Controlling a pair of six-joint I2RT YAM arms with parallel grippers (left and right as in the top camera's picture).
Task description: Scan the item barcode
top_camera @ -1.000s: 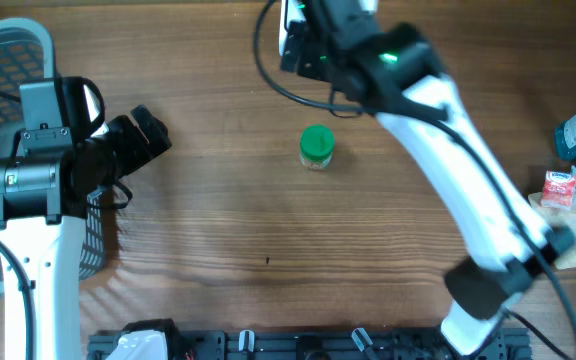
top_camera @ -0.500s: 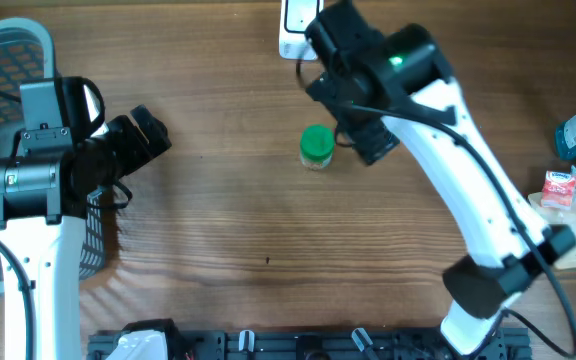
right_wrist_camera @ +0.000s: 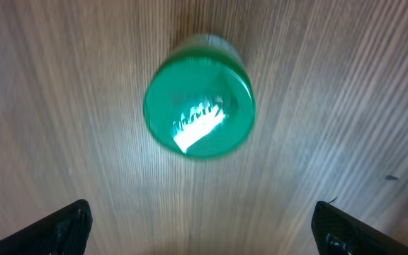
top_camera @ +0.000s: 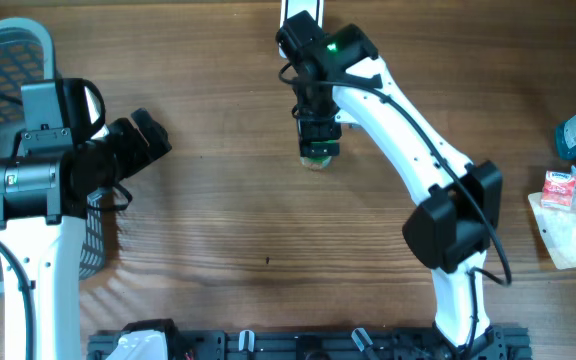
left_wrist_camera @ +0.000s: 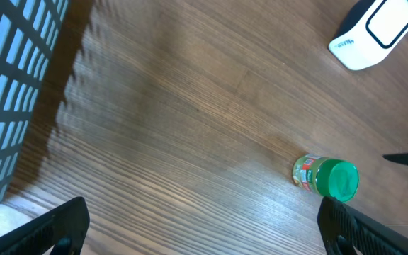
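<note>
Right gripper had swung from beside the scanner to directly above the green-lidded jar, jaws wide and empty. The jar stood upright near the scanner, ungrasped, so pickup seemed next. Left gripper, far from the scanner, gaped empty.

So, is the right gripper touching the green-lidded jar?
Apart. In the right wrist view, bare table separates the jar from both fingertips of the open right gripper.
</note>
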